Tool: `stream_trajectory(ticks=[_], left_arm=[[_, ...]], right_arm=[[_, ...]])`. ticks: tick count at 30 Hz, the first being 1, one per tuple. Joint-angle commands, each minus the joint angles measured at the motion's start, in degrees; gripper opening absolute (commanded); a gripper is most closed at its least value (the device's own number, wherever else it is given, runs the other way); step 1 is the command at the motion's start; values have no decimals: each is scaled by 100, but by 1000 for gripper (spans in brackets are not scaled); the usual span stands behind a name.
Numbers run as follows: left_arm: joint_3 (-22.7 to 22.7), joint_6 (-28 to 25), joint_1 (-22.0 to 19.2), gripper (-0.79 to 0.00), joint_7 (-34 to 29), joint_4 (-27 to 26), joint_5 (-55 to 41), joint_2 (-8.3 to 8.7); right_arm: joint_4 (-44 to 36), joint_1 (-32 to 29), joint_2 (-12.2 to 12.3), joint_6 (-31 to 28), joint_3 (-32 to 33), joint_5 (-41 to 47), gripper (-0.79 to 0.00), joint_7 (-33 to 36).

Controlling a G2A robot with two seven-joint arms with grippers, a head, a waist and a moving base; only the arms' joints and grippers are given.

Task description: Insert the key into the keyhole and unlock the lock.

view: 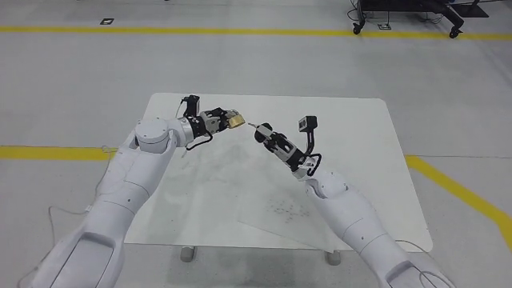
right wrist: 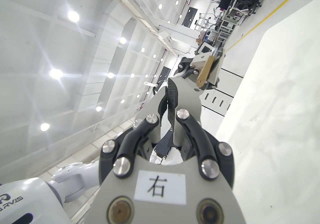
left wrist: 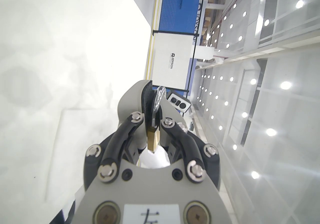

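Note:
A brass padlock [view: 234,118] hangs above the back middle of the white table [view: 360,184], and my left gripper [view: 223,118] is shut on it. In the left wrist view the brass body [left wrist: 153,140] sits between the fingers [left wrist: 140,99], with the silver shackle [left wrist: 159,96] poking out past their tips. My right gripper [view: 262,134] is just right of the lock and is shut on the key [view: 252,126], whose thin tip points at the lock across a small gap. The right wrist view looks past the shut right gripper [right wrist: 168,89] to the padlock [right wrist: 205,71]. The key itself is hidden between the pads.
Both arms hover over the table's back half. The tabletop carries only faint smudges [view: 280,206]. Beyond the table lie a yellow floor line [view: 256,30] and wheeled equipment stands [view: 408,0].

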Motion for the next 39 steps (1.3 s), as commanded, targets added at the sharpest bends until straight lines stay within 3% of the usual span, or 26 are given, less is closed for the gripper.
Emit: stream_trajectory(ticks=[1,10,23,39], left_arm=[[-19,-45,52,-785,244,-127,88,0],[-150,-73,294,-785,560,-550,232,22],[-270,-97,491,-785,588,-864,465,50],[-455,-182,673,-785,882,-1056,519,47]], right_arm=[[-94,-100,-30,168,-54,-249,-785,-456],[-366,-273,-171,660,-245,-762,-785,-1594],[-490,-290,-298,901,-332,-874,-785,-1856],[-492,-375,-429,763,-293,-1233,-785,-2544]])
